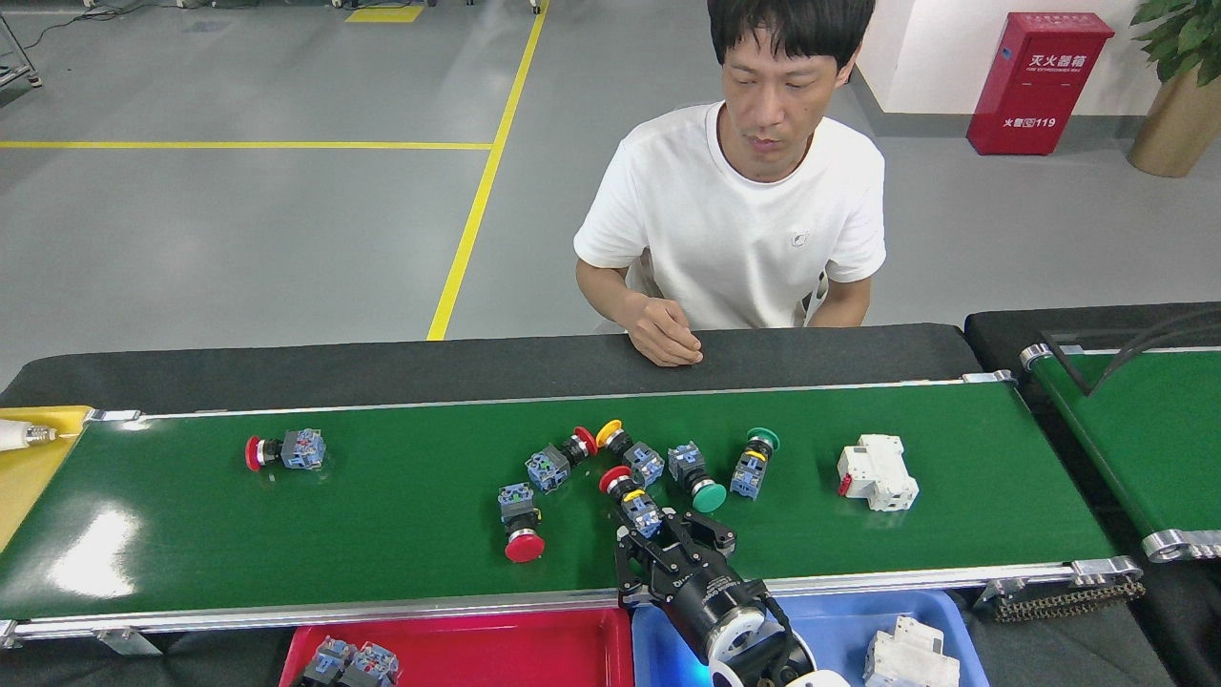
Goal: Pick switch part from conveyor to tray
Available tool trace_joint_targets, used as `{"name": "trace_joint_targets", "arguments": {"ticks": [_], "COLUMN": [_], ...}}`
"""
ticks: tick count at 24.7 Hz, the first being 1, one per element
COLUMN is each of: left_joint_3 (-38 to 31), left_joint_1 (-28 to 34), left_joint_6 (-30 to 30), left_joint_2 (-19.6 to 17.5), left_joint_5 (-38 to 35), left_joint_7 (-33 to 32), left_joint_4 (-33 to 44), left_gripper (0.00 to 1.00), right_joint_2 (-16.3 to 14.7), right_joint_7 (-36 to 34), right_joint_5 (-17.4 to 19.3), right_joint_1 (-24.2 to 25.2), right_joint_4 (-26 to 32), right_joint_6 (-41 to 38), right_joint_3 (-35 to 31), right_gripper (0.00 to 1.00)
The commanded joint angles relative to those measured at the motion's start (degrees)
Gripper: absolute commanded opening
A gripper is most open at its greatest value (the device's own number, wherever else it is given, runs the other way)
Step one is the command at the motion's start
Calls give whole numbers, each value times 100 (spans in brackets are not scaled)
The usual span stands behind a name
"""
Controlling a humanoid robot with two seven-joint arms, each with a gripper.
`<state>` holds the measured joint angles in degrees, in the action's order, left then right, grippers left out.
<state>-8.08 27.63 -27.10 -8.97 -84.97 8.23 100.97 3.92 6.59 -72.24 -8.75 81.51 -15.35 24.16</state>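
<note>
On the near edge of the conveyor point(382, 515), the right gripper point(658, 534) reaches in from below, its dark fingers point(625, 553) around the blue base of a red-capped switch part point(630, 496) that lies on its side on the green belt; whether the pads actually touch it cannot be told. Just beside that piece sits a loose cluster: another red-capped switch point(558, 460), a yellow-capped switch point(630, 451), a green-capped switch point(694, 472) with its cap toward the robot, and a second green-capped switch point(754, 461) with its cap toward the far rail. Nearer the robot and to the left, a switch with a large red mushroom cap point(520, 523) lies alone, and well apart toward the left end rests a lone red switch point(281, 450). A white breaker point(878, 472) sits to the right of the cluster. Below the near rail, the red tray point(534, 649) holds two switch parts point(351, 663) in its left corner, and the blue tray point(839, 620) holds another white breaker point(906, 656). A person point(744, 219) in a white shirt sits behind the belt, one hand point(668, 334) resting on the black edge. The left gripper is out of sight.
</note>
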Motion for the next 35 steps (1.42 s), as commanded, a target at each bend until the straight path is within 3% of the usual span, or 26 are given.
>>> {"name": "trace_joint_targets", "arguments": {"ticks": [1, 4, 5, 6, 7, 8, 11, 13, 20, 26, 29, 31, 35], "left_joint_3": [-62, -106, -141, -255, -335, -484, -1073, -1503, -1961, -1583, -1047, -792, -555], "left_joint_1": [-39, -39, -39, -39, -39, -39, -92, -206, -470, -593, -847, -971, -1498], "left_joint_6": [47, 38, 47, 38, 38, 47, 82, 134, 609, 556, 556, 600, 618], "left_joint_2": [9, 18, 53, 141, 211, 334, 835, 1037, 976, 941, 633, 422, 396], "left_joint_5": [-10, -2, 16, 16, 16, 16, 25, 42, 192, 95, 86, 86, -142], "left_joint_7": [73, 73, 73, 73, 64, 47, -85, -269, -375, -375, -375, -384, -577], "left_joint_4": [81, 81, 81, 81, 81, 81, 81, 81, -112, -77, -139, -218, -551], "left_gripper": [100, 100, 100, 100, 100, 100, 100, 100, 100, 100, 100, 100, 100], "right_joint_2": [-278, -603, -621, -621, -612, -551, -129, -58, -32, 153, 100, 21, -216], "right_joint_7": [-53, -27, 8, 61, 158, 325, 536, 536, 518, 404, 246, 79, -729], "right_joint_5": [246, 457, 492, 510, 510, 527, 536, 545, 536, 536, 536, 501, 307], "right_joint_1": [146, 770, 875, 919, 928, 955, 955, 928, 902, 454, 427, 498, 1077], "right_joint_4": [419, 998, 1034, 1025, 1007, 964, 884, 884, 893, 884, 893, 911, 1034], "right_joint_6": [-1014, -2226, -2446, -2552, -2526, -2517, -2491, -2473, -2324, -1164, -399, -4, 822], "right_joint_3": [-34, -34, -34, -34, -25, -25, -43, -148, -456, -1686, -2266, -2512, -2644], "right_gripper": [3, 9, 18, 52, 93, 98, 100, 100, 100, 99, 99, 99, 99]}}
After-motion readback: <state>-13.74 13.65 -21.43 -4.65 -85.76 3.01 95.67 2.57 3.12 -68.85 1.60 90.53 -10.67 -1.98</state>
